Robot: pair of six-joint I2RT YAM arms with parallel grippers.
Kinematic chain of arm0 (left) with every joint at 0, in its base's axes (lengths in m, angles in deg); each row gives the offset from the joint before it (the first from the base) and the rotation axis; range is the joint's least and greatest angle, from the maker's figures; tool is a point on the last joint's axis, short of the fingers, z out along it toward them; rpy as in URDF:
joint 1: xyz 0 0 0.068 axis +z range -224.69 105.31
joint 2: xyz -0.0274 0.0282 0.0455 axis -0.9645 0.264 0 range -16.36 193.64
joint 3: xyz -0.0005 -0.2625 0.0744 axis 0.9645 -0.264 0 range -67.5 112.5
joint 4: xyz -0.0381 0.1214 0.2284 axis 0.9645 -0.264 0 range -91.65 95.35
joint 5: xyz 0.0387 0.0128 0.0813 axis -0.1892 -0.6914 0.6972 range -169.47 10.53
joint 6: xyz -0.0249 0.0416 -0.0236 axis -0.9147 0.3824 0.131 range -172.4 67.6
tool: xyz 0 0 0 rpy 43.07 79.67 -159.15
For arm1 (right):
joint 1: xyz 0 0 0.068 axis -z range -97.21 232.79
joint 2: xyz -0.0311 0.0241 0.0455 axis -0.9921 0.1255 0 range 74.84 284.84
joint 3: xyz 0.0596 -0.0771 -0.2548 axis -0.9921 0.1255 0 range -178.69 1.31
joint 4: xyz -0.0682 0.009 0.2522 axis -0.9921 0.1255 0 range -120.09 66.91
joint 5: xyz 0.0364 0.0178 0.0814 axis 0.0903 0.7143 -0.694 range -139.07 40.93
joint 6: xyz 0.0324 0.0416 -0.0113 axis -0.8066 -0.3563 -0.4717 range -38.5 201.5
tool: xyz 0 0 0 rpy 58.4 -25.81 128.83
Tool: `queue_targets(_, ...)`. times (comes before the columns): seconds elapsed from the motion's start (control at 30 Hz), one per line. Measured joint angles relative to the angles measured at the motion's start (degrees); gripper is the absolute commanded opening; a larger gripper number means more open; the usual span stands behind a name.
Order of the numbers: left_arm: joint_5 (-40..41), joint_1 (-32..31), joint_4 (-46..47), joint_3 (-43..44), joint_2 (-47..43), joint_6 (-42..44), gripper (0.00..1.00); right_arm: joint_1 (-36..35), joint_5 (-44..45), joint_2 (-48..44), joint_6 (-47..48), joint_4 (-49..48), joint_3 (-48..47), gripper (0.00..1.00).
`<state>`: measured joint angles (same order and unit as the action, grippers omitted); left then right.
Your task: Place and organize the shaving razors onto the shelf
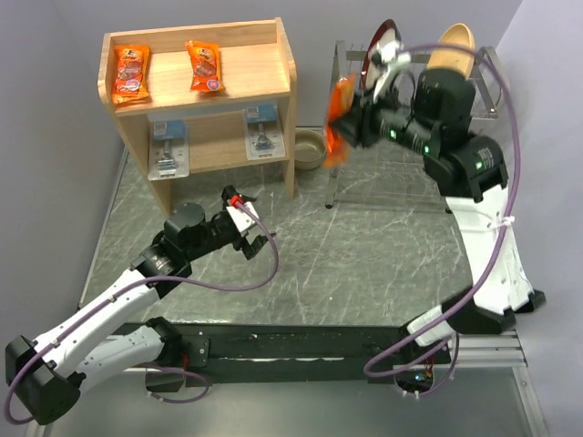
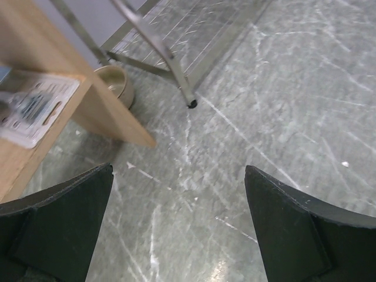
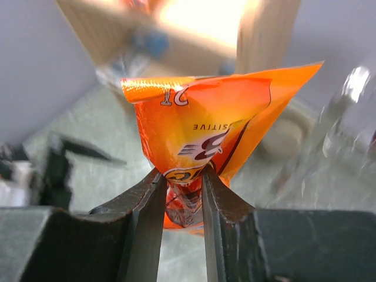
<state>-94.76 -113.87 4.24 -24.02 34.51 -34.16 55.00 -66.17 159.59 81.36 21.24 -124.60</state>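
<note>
Four packs [image 1: 204, 66] lie on the shelf [image 1: 288, 109] in the top view. Only the right wrist view shows the right gripper [image 3: 182, 176] pinching the fifth, an orange pack [image 3: 200, 129], between narrow jaws (from above, a blur raised right of the shelf). The left gripper [image 1: 258, 244] hovers low before the shelf, jaws wide and empty; its camera cuts off one blister pack [image 2: 32, 106].

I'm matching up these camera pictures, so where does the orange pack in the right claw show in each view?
Top: orange pack upper right of centre, in the right claw.
Left wrist: not in it.
Right wrist: centre, pinched in the claw.
Shared landmark: the shelf, its right side panel.
</note>
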Motion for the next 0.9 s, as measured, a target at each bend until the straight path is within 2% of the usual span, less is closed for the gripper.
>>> queue_targets(0.13,-0.57,2.75,0.0,0.0,0.24,-0.15,0.99,-2.73,1.55,8.46,0.31,-2.05,-13.81,0.11)
queue_targets(0.33,-1.7,6.27,-0.02,0.0,0.74,-0.63,0.99,-5.49,3.74,21.75,0.26,-4.66,-25.11,0.11)
queue_targets(0.53,-2.69,7.26,-0.02,0.0,1.84,-1.29,0.99,-7.52,8.46,30.08,0.48,-11.28,-28.72,0.11)
queue_targets(0.9,-3.67,7.26,0.92,-0.02,2.67,-2.62,1.0,-10.84,14.62,33.33,2.05,-24.26,-31.45,0.13)
